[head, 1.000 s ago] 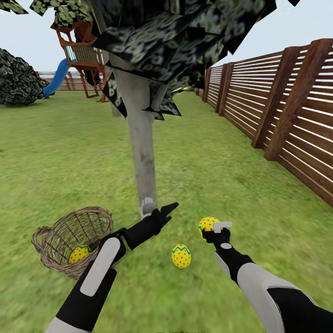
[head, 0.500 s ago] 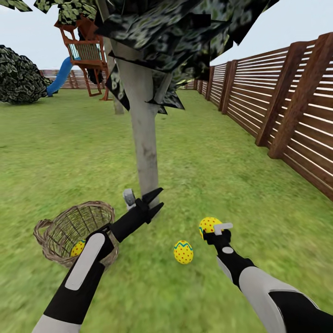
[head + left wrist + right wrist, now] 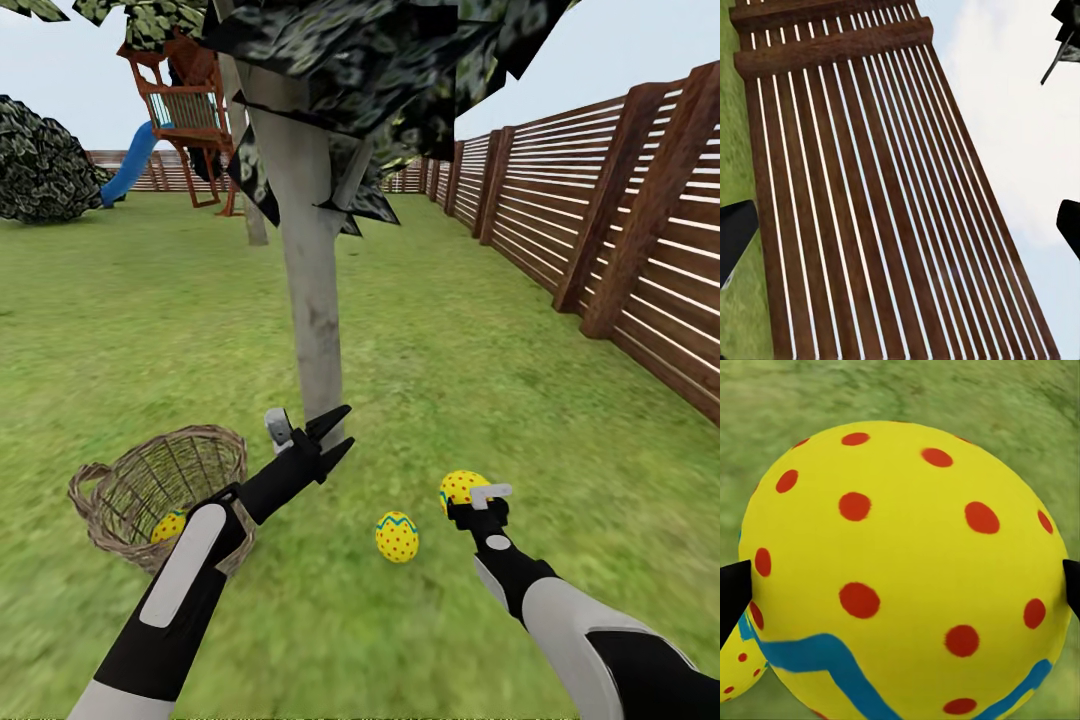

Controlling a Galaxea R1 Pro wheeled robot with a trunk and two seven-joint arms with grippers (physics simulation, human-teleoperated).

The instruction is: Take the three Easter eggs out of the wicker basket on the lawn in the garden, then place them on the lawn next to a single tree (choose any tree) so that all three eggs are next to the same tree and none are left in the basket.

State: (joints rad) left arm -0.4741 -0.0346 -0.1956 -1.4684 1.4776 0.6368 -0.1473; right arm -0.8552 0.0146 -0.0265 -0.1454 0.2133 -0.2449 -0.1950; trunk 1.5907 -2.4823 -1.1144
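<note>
Lowering gently suits the right pincer (image 3: pixel 468 497), clamped on an egg (image 3: pixel 460 488), off to the right of the tree (image 3: pixel 312 330); the left pincer (image 3: pixel 335 430) hangs spread apart.

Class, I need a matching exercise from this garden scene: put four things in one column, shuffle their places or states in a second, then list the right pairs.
Things:
1. egg in the wicker basket
2. egg on the lawn
3. egg at the right end effector
4. left end effector

Places or states:
A. gripped between fingers
B. open, by the tree trunk
C. behind woven twigs
D. lying free on grass

Pairs: 1-C, 2-D, 3-A, 4-B
</note>
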